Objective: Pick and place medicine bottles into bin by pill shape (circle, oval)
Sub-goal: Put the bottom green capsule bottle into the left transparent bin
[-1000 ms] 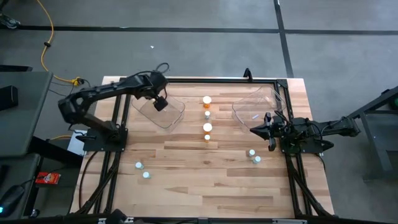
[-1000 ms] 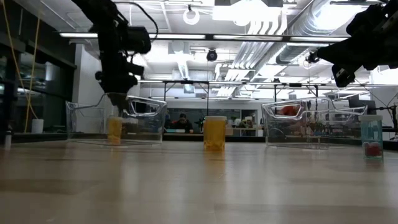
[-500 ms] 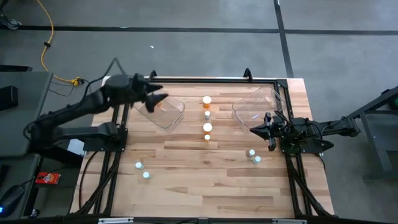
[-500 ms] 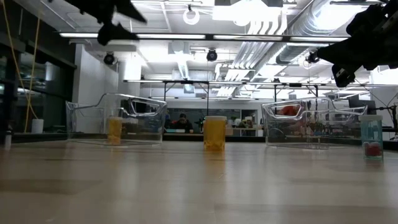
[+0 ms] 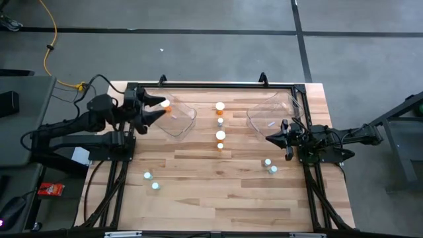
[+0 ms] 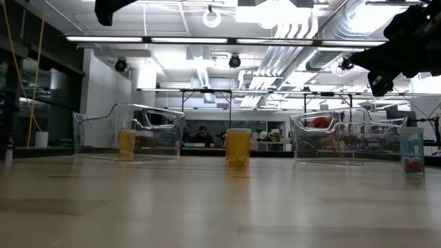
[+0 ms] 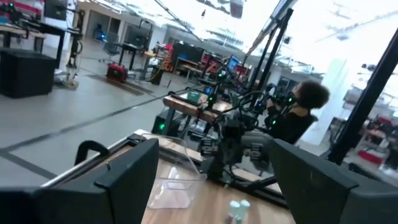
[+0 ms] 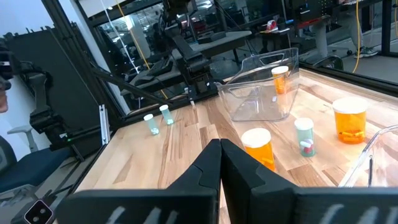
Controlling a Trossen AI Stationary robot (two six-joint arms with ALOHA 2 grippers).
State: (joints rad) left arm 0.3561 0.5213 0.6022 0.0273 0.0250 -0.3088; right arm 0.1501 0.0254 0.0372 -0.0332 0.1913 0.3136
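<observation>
My left gripper point(image 5: 158, 108) hangs open and level above the table's left edge, fingers pointing at the clear left bin point(image 5: 178, 120). Nothing is between its fingers point(image 7: 124, 180). An orange bottle point(image 5: 165, 104) stands inside that bin. Three orange white-capped bottles point(image 5: 220, 107) point(image 5: 221, 136) and a small pale one stand on their bases at mid-table. Pale bottles stand in pairs at the near left point(image 5: 151, 181) and near right point(image 5: 269, 166). My right gripper point(image 5: 269, 138) is shut and rests level in front of the right bin point(image 5: 274, 112), touching nothing.
The two clear bins sit at the far side, one on each side of the row of bottles in the middle. Black frame rails point(image 5: 211, 84) border the far edge and both sides. The near half of the wooden table point(image 5: 218, 198) is bare but for the pale bottles.
My left gripper has risen out of the left bin and drawn back toward the table's left edge, tipping from pointing down to level. It has stayed open. The orange bottle stays standing in the left bin.
</observation>
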